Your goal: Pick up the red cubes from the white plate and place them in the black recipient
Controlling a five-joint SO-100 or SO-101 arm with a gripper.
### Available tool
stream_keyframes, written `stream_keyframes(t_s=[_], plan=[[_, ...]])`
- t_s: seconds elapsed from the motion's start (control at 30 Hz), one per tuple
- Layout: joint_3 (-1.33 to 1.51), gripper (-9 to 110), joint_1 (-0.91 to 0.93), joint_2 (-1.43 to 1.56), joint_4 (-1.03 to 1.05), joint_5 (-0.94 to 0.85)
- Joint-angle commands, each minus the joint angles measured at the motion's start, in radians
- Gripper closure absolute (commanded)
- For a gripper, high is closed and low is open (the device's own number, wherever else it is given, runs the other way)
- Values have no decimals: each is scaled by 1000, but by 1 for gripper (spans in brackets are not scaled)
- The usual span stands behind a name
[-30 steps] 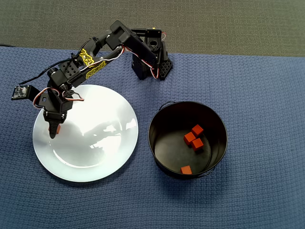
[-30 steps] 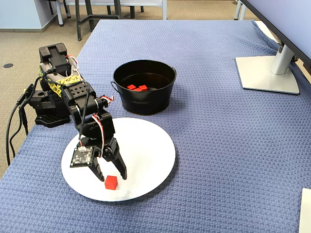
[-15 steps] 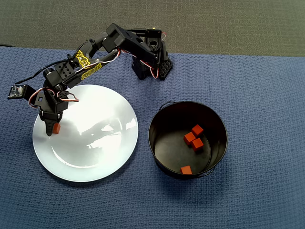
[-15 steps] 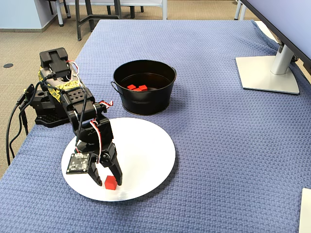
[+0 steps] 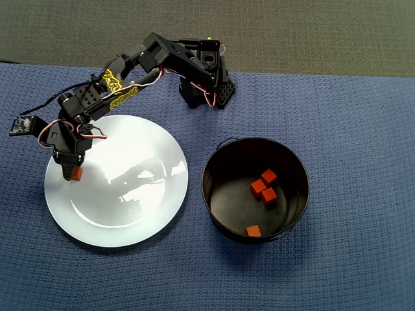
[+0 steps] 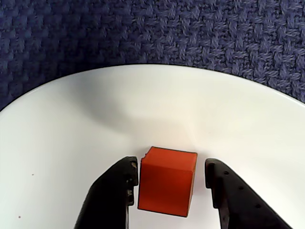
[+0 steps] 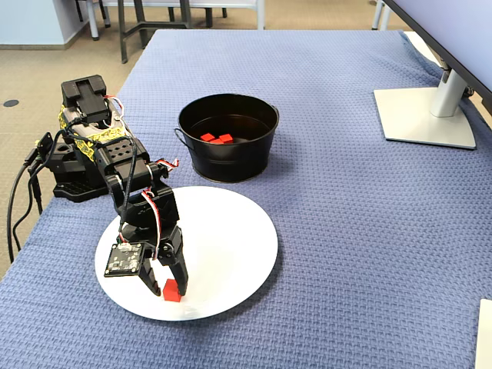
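Observation:
One red cube (image 6: 167, 181) lies on the white plate (image 6: 95, 124), near its edge. My gripper (image 6: 170, 166) is open and straddles this cube: the left finger is close against it and a small gap shows at the right finger. The overhead view shows the cube (image 5: 76, 173) at the plate's (image 5: 130, 201) left rim under the gripper (image 5: 71, 171). In the fixed view the cube (image 7: 172, 290) is at the plate's (image 7: 231, 238) near edge. The black recipient (image 5: 214, 165) stands right of the plate and holds several red cubes (image 5: 268, 176); it also shows in the fixed view (image 7: 227, 161).
Everything rests on a blue woven cloth (image 5: 350, 129). The arm's base (image 5: 207, 84) stands at the far edge between plate and pot. A monitor stand (image 7: 423, 115) sits at the far right in the fixed view.

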Motion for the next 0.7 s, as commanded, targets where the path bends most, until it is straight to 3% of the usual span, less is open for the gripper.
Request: stream_keyframes(t_s=[0.0,0.67], plan=[[-58,93,12,20,11,-17],[31,94,6,61,-12,-48]])
